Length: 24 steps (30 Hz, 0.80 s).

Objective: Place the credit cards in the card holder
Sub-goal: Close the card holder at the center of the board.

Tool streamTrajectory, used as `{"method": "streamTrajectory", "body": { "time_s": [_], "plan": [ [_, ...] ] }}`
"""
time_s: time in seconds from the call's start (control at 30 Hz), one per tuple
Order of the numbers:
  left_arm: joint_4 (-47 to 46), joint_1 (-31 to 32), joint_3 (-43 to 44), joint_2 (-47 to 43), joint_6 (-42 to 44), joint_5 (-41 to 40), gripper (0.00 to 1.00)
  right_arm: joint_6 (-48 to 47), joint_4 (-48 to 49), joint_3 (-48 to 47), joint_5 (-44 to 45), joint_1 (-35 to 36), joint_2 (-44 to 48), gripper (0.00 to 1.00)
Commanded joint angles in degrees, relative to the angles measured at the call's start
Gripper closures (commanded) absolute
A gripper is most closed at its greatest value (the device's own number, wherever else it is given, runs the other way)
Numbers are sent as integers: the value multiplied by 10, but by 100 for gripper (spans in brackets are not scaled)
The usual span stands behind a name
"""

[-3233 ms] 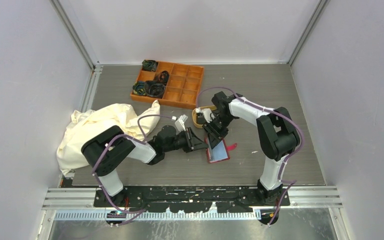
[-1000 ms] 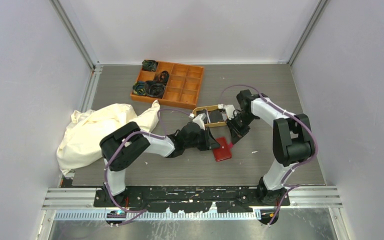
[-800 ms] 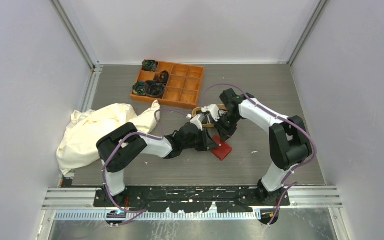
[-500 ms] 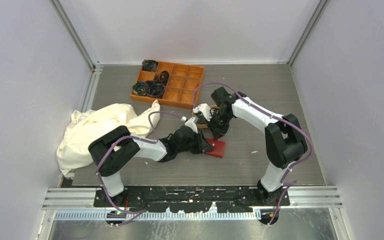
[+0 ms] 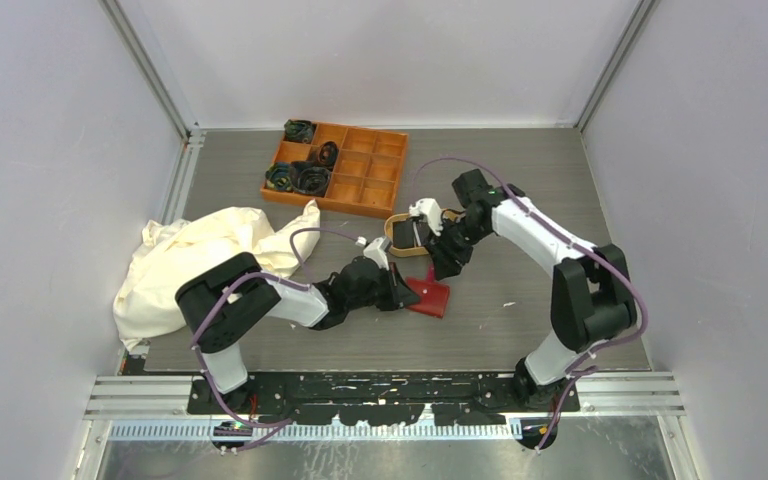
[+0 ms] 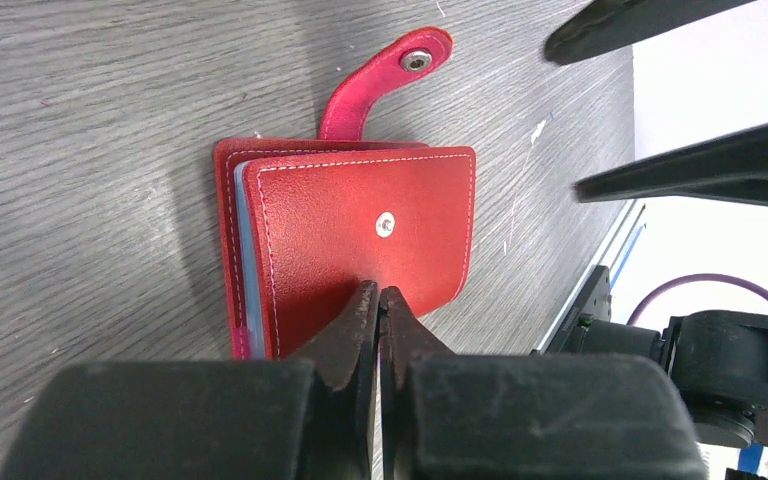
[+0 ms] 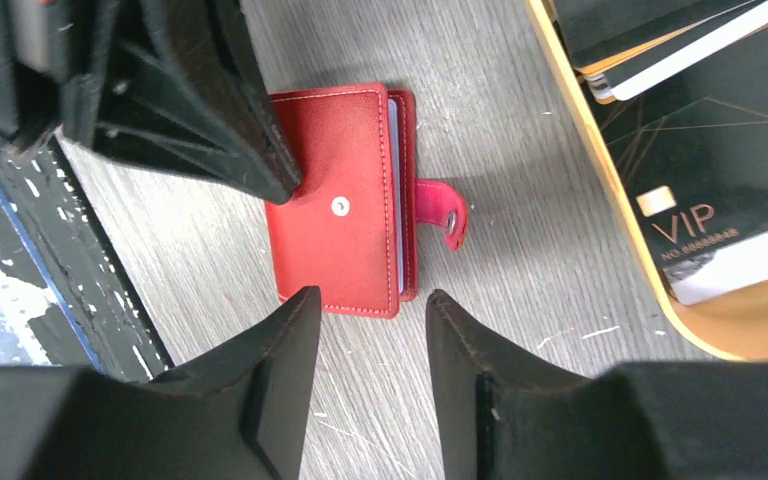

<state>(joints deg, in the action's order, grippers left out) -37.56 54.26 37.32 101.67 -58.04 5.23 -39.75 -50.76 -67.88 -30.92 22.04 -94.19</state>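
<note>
Red leather-look card holder [image 6: 360, 225] lies folded over near the middle of the table, its snap tab [image 6: 385, 85] sticking out undone. The left gripper [image 6: 378, 298] has its fingers clenched tight together, tips resting on the cover and grasping nothing. The right gripper [image 7: 365, 320] hovers just above, at the holder's one o'clock from overhead, fingers parted and empty.

Is any card tucked into the pale-blue pockets? I cannot tell, since only their edges peek out. The credit cards [image 7: 720, 150] I can see lie in the tan tray [image 7: 760, 318] at the holder's eleven o'clock. I judge the job nearly finished: the holder has been folded shut and its snap tab still needs fastening.

Count:
- one holder
- one tray
- at least three cards showing: a black one marked VIP plus a small stack, exact number unclear
- one orange compartment box [image 5: 337, 168] at far eleven
- one cream cloth [image 5: 200, 260] at nine
</note>
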Motion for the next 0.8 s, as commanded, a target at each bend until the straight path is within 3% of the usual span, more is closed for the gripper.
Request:
{"method": "streamTrajectory", "body": {
  "time_s": [0.0, 0.07, 0.17, 0.4, 0.77],
  "plan": [
    [-21, -3, -14, 7, 12, -1, 99, -107, 3, 35, -133, -41, 84, 45],
    [-22, -3, -16, 8, 16, -1, 99, -215, -2, 63, -169, -47, 104, 34],
    [-24, -3, -19, 7, 19, 0, 100, -248, 15, 78, -169, -47, 92, 30],
    [-43, -4, -25, 18, 20, 4, 100, -218, -6, 18, -138, -49, -2, 41],
    [-53, -3, -26, 25, 25, 7, 100, -141, -9, -47, -104, -68, -94, 47]
  ]
}}
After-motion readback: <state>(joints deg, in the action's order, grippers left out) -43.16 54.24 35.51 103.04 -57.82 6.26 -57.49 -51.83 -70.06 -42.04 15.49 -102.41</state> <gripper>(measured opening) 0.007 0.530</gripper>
